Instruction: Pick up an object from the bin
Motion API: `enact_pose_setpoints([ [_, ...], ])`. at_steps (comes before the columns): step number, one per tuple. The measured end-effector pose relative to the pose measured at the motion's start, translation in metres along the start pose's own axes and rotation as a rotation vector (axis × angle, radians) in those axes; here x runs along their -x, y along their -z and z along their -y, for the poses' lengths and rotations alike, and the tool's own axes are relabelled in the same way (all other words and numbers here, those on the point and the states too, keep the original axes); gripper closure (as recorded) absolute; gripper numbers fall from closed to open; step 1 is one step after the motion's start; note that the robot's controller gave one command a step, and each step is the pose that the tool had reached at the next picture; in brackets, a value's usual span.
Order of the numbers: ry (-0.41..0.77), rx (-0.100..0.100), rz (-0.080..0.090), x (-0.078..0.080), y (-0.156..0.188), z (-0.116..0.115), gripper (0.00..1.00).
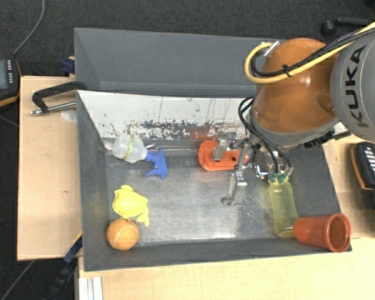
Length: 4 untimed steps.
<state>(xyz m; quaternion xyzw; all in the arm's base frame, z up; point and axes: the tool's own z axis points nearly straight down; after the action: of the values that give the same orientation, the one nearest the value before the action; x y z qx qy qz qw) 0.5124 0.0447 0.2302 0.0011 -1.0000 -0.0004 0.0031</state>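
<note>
Pick not done: nothing visibly lifted. Claw [257, 170] sits low at the bin's [187, 214] back right, mostly hidden under the wrist, so I can't tell if it's apart or together, or clamped on anything.

Nearest candidates:
- Orange-red plastic piece [211, 156], just left of the claw, against the back wall.
- Translucent yellow-green bottle [282, 208], lying flat just in front, green cap end [277, 179] about touching the claw. Contents unclear.

Left to do, by my read: close on one of them and lift clear.

Rest of bin:
- Red cup [325, 231] on its side in the front right corner, beside the bottle's base. Nothing seen inside.
- Clear plastic thing with green [128, 147] and small blue toy [155, 163], back left.
- Yellow toy [130, 203] touching orange ball [122, 234], front left.
</note>
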Motion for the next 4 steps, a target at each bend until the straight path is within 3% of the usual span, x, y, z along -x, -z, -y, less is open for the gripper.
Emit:
enact_pose_setpoints([
  [1, -0.001, 0.001, 0.009, 0.002, 0.004, 0.000, 0.00],
  [2, -0.082, 0.002, 0.015, 0.057, -0.045, 0.051, 0.00],
  [3, -0.169, 0.001, 0.011, 0.081, -0.068, 0.054, 0.00],
  [4, -0.282, 0.006, 0.014, 0.086, -0.083, 0.060, 0.00],
])
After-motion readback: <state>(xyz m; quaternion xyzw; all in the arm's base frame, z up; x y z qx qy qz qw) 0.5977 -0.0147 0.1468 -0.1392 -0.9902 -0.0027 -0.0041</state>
